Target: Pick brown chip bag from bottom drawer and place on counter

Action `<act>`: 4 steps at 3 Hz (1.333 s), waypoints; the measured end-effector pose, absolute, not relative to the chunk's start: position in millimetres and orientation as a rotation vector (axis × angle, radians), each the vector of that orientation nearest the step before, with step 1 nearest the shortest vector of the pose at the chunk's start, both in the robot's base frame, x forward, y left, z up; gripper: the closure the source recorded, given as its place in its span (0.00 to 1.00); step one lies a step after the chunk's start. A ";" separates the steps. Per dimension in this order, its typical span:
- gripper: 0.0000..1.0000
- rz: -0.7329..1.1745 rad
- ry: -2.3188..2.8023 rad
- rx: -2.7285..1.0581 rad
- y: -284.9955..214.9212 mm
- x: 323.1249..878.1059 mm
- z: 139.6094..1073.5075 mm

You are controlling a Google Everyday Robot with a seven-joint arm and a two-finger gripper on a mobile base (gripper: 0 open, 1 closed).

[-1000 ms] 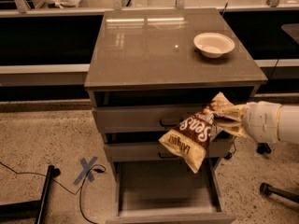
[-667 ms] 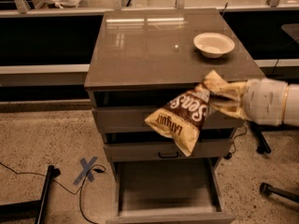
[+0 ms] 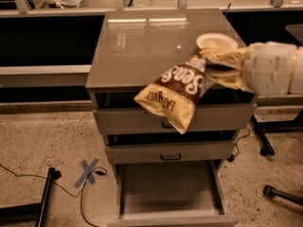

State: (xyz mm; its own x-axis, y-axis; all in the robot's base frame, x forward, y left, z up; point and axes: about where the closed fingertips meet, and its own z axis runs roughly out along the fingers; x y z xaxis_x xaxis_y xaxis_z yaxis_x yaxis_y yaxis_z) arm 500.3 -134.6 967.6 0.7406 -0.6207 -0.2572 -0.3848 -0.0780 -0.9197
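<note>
The brown chip bag [image 3: 182, 86], dark brown with white lettering and tan ends, hangs tilted in the air over the counter's front edge. My gripper [image 3: 225, 67], at the end of the white arm coming in from the right, is shut on the bag's upper right end. The glossy grey-brown counter [image 3: 137, 51] lies under and behind the bag. The bottom drawer [image 3: 165, 193] is pulled open below, its flat grey floor bare.
A white bowl [image 3: 217, 41] sits on the counter's back right, just behind the gripper. The two upper drawers [image 3: 170, 150] stand slightly open. A blue tape X [image 3: 88, 171], cables and a black stand [image 3: 45, 197] are on the floor at left; chair wheels [image 3: 270, 190] at right.
The gripper has risen with the bag, from in front of the upper drawers to well above counter height. The bag has swung up and left, over the counter's front edge.
</note>
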 end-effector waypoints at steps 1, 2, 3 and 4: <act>1.00 -0.276 0.796 -1.685 -122.4 533.6 1002.3; 1.00 -0.295 0.799 -1.666 -111.6 566.7 1028.5; 1.00 -0.324 0.815 -1.649 -94.2 604.9 1045.5; 1.00 -0.340 0.828 -1.632 -68.0 650.2 1048.8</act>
State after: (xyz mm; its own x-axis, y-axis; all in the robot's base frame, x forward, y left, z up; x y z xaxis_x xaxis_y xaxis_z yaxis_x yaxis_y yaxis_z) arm 650.2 -68.0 1048.8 0.7024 -0.6769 -0.2201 -0.3264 -0.0315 -0.9447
